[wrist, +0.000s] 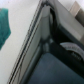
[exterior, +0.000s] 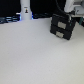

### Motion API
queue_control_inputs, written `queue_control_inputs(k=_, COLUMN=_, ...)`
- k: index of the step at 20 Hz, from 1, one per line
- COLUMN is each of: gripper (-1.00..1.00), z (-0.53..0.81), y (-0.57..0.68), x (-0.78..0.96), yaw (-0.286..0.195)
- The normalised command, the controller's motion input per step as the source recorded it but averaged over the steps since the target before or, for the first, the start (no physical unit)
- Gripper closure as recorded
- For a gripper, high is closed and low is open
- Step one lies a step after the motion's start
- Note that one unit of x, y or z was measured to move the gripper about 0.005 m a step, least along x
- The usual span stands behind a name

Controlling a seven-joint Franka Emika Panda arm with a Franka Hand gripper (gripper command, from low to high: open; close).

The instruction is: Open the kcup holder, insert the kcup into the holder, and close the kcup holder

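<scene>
The kcup holder (exterior: 63,26) is a black box with two front panels. It sits on the white surface (exterior: 35,55) at about 2 o'clock in the exterior view. A white robot arm's base stands well apart from it, at about 11 o'clock.

The robot arm comes down right above the box. Its end effector (exterior: 68,11) is blurry at the box's top edge, so I cannot tell if it is released or clenched.

In the wrist view, the box fills most of the picture. A green thing (wrist: 4,27) shows at 9 o'clock. It is one of the gripper's fingertips.

The tray looks pushed in, so I think the opening step is in hand. Next, the arm needs to catch the tray front and pull it out straight.
</scene>
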Motion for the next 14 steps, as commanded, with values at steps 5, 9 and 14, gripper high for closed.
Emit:
queue_control_inputs(k=5, gripper=-1.00, z=0.00, y=0.15, x=-0.13, yaw=0.018)
queue_control_inputs(k=9, gripper=-1.00, z=0.00, y=0.17, x=-0.04, yaw=0.020)
queue_control_inputs(k=14, gripper=-1.00, z=0.13, y=0.64, x=0.00, yaw=0.107)
